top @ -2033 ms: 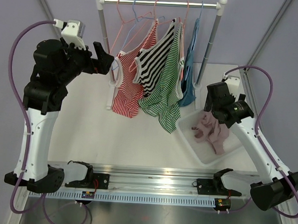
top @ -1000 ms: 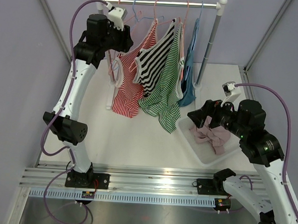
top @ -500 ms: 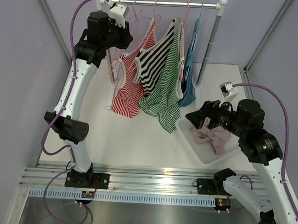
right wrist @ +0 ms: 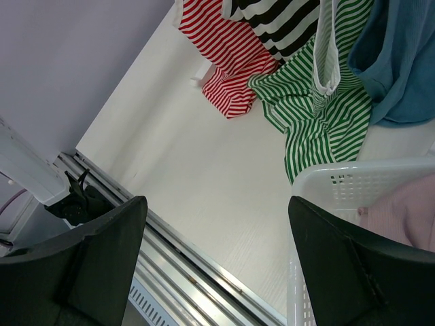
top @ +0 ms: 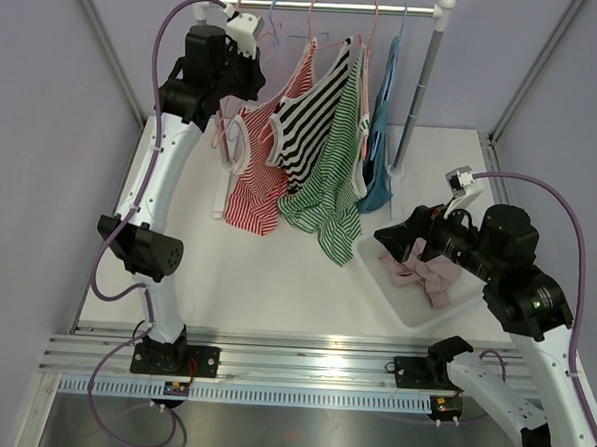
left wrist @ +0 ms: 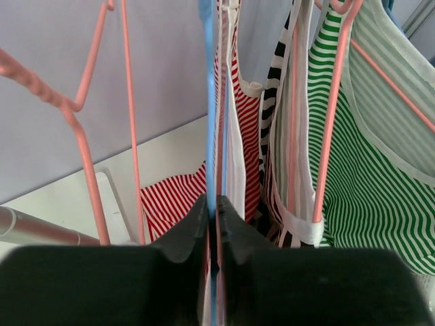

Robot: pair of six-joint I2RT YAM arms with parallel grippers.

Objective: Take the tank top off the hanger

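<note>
Against half a second earlier, little change: left gripper (left wrist: 212, 207) a shade lower and further right, right gripper (right wrist: 216, 210) drawn slightly rightwards beside the basket (top: 376, 273), garments hanging as before. Two seconds back, at the rack's left end; now in among the hangers.

Pinches the blue hanger (left wrist: 209, 102), a thin smooth wire, between dark fingers nearly closed, with a pink wire (left wrist: 219, 156) caught alongside. Just right of that wire, the red-striped tank top (left wrist: 170, 197): soft cloth in fine red and white stripes with white binding at the edges, on its hanger under the rail, hem down near the white table (top: 275, 282).

Next along the rail: black-striped top (top: 309, 124) in broad bands, green-striped top (top: 330, 190), plain blue top (top: 379, 163).

On the right, gapes wide, holding nothing. Under it, a white plastic basket wall pierced with small slots, a crumpled pink garment (top: 423, 268) inside.
</note>
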